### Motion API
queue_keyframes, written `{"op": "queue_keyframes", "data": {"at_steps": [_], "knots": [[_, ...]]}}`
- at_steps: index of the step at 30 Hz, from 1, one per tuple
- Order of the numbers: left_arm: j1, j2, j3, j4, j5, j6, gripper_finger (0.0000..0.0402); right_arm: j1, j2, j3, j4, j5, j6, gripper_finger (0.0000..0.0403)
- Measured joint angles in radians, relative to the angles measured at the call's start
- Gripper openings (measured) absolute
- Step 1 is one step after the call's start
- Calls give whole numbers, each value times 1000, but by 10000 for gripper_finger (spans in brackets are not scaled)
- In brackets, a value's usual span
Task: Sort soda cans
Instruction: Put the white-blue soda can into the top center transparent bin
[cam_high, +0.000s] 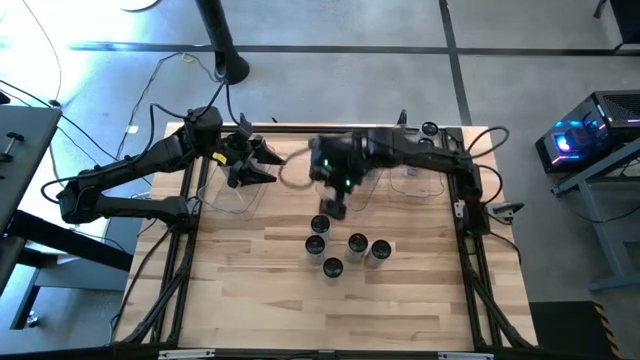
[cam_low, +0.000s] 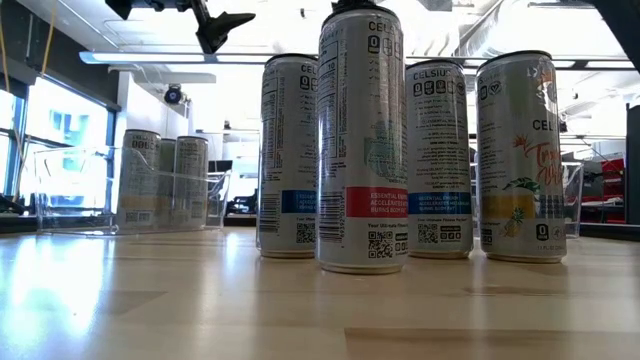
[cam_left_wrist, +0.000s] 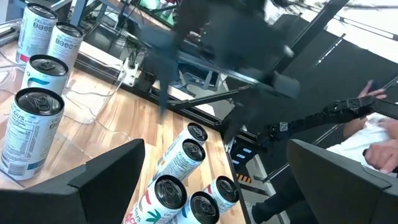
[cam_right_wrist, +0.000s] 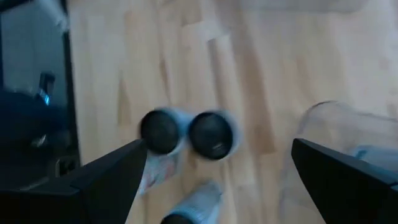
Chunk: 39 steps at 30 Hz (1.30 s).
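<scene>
Five soda cans (cam_low: 361, 140) stand clustered mid-table, labels reading "CELSIUS"; one shows fruit artwork. Further cans stand in the clear left bin (cam_low: 130, 190) beyond. Right gripper (cam_high: 333, 207) hangs above the cluster, jaws wide, empty. Left gripper (cam_high: 262, 165) over the left bin, likewise wide, empty.

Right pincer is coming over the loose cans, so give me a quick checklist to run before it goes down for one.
1. Right pincer open: ok, jaws spread wide in its wrist view.
2. Right pincer empty: ok, nothing between its fingers.
3. Loose soda cans upright on the table: ok, five standing in a cluster.
4. Pincer centred over one can: not ok, the can nearest it lies just past its tips.
5. Room around that can: cannot tell; neighbours stand close.
6. Left pincer out of the way: ok, open over the left bin, apart from the cluster.
</scene>
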Motion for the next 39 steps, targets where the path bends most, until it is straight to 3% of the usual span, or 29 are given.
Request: {"op": "queue_keyframes", "data": {"at_steps": [7,11,15,23,31,39], "knots": [[0,0,0,0,1,-42,385,128,-12,-2,-202,107,84,397],[0,0,0,1,1,-53,385,176,-74,-20,-140,92,95,397],[-1,3,0,3,0,-72,385,210,-131,-23,-187,220,178,397],[-2,8,0,1,-2,-77,385,269,-129,-28,-183,315,242,397],[-7,8,0,1,-2,-77,385,344,-118,-61,-154,310,225,397],[-7,9,0,4,-2,-71,385,294,-164,-253,-117,200,192,397]]}}
